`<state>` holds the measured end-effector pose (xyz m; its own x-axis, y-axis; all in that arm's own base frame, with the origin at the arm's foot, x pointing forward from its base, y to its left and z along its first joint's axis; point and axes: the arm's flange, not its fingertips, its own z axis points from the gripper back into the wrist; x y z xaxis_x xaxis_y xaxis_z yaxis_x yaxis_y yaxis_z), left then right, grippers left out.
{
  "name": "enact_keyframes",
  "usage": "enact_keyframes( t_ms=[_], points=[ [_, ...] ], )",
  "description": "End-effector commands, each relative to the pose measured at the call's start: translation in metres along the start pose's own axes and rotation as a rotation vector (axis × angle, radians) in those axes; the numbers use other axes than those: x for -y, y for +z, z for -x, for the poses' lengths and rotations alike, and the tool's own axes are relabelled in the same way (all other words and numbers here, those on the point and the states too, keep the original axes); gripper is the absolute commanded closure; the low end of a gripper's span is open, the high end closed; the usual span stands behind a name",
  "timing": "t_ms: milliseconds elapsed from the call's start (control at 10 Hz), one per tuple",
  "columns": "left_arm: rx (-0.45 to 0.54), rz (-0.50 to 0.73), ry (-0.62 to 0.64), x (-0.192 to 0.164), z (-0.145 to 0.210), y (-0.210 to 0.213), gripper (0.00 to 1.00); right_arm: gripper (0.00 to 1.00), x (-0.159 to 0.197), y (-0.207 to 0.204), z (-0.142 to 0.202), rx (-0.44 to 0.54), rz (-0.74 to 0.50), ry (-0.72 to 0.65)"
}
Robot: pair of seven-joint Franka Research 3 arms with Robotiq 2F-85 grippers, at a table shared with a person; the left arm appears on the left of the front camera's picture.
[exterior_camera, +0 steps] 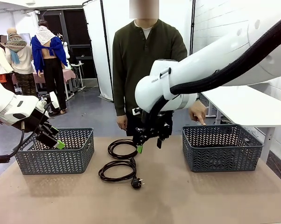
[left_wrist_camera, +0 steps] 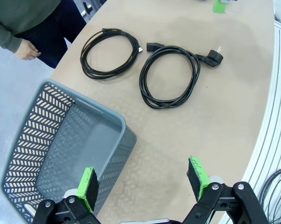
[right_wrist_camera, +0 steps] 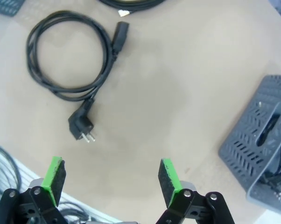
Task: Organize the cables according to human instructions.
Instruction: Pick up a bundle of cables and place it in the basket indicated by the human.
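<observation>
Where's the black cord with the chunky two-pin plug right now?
In the front view, the plugged cord lies flat mid-table, between the left basket and right basket, just on the robot's side of the other coiled cord.

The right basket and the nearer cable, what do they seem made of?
Right basket: likely moulded plastic, matt grey; its walls show a cut-out herringbone pattern. Nearer cable: probably rubber or PVC sheath, slightly glossy black; it bends in smooth loops.
</observation>
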<state>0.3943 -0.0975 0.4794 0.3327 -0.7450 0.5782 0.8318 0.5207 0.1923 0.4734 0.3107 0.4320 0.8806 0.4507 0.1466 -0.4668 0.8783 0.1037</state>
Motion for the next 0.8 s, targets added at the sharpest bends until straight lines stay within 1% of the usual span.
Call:
enact_keyframes(
  t_ms=[0, 100, 300, 500, 700],
  points=[
    [0.007, 0.008, 0.007, 0.001, 0.004, 0.0, 0.0, 0.0, -0.019, -0.01, -0.019, 0.027, 0.088, -0.142],
    [0.007, 0.008, 0.007, 0.001, 0.004, 0.0, 0.0, 0.0, -0.023, -0.016, -0.023, 0.047, 0.093, -0.195],
    [0.007, 0.008, 0.007, 0.001, 0.004, 0.0, 0.0, 0.0, -0.024, -0.031, -0.027, 0.08, 0.055, -0.268],
    [0.007, 0.008, 0.007, 0.001, 0.004, 0.0, 0.0, 0.0, -0.021, -0.053, -0.024, 0.085, 0.042, -0.299],
    [0.007, 0.008, 0.007, 0.001, 0.004, 0.0, 0.0, 0.0, -0.018, -0.065, -0.023, 0.08, 0.027, -0.324]
  ],
)
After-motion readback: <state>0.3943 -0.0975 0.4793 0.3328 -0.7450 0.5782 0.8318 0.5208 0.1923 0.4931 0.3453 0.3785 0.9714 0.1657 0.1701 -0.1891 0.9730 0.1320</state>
